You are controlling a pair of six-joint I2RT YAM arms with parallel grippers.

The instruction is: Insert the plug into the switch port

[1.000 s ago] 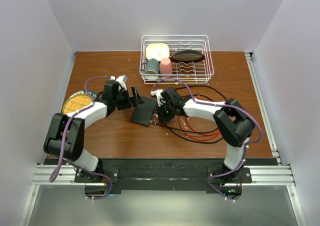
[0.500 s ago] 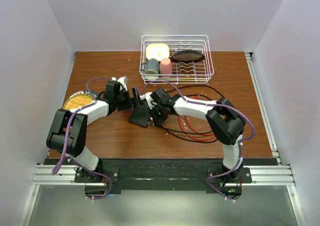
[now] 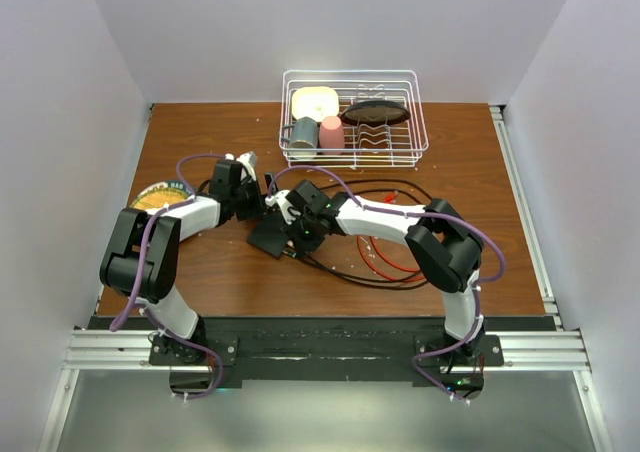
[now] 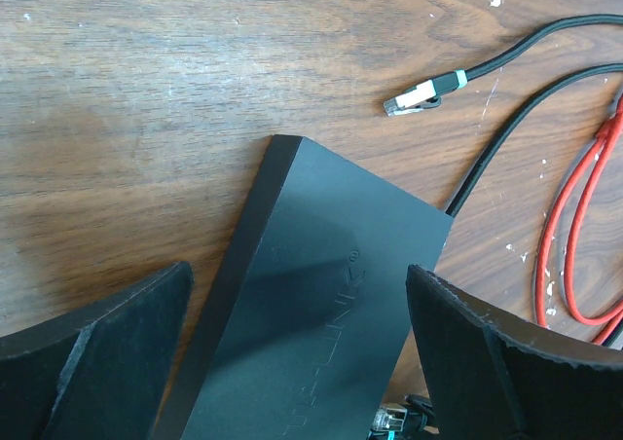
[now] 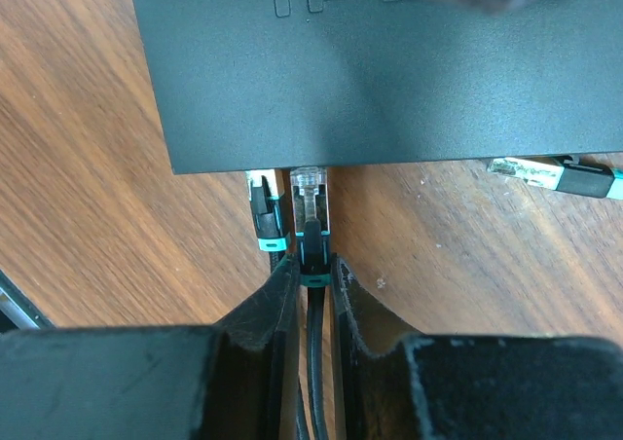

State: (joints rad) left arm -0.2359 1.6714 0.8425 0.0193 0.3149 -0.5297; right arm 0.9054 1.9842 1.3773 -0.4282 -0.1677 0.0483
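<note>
Right now the switch (image 3: 272, 234) lies flat on the desk (image 3: 200, 272), left of centre and nearer than the wire dish rack (image 3: 353, 117), squeezed between the two arms. Seen from above, its long axis runs on a slant across the desk. The long edge with the sockets faces the right arm, and its lettered top faces up.

The right end effector (image 5: 311, 275) is clenched on the plug (image 5: 308, 201), fingers pinching the black boot just behind the clear tip. The plug points straight at the switch (image 5: 389, 70), its tip right at the socket edge – whether it has gone in, I cannot tell. A second plug (image 5: 263, 211) sits in the switch's socket edge just beside it on the left.

The left end effector (image 4: 302, 352) stands spread wide and holds nothing – its two fingers straddle the switch (image 4: 311, 323), one on each long side. Beyond it lie a loose plug on a black cable (image 4: 414, 96) and a red cable (image 4: 574, 236).
</note>
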